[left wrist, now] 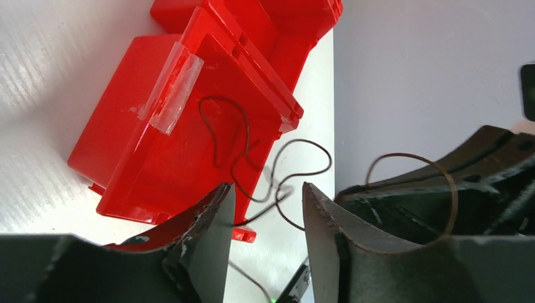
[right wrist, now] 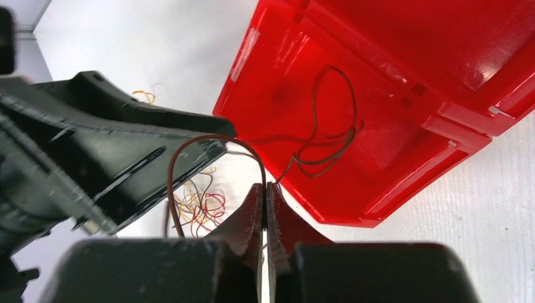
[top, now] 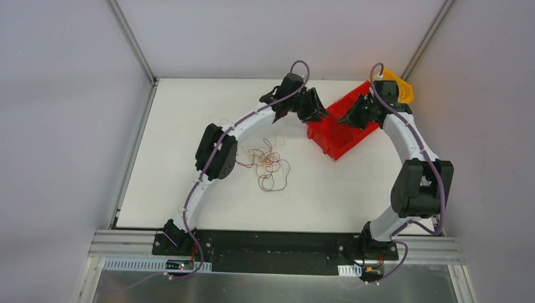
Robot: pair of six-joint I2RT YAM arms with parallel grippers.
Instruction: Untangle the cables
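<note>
The cables are a loose tangle (top: 268,163) of red, yellow and dark wires on the white table, also seen in the right wrist view (right wrist: 199,205). One dark wire (right wrist: 214,136) is apart from it. My right gripper (right wrist: 265,187) is shut on this wire, which loops up to the left and also trails into the red bin (right wrist: 391,76). My left gripper (left wrist: 266,189) is open. The same dark wire (left wrist: 313,142) curls just past its fingertips, in front of the red bin (left wrist: 145,113). Both grippers (top: 315,107) (top: 353,113) face each other at the bin.
The red bin (top: 334,142) sits at the back right, tilted, with tape on one wall (left wrist: 173,88). A yellow bin (top: 402,88) is behind the right arm. The left arm's elbow (top: 216,151) hangs just left of the tangle. Metal frame posts stand at the table's back corners.
</note>
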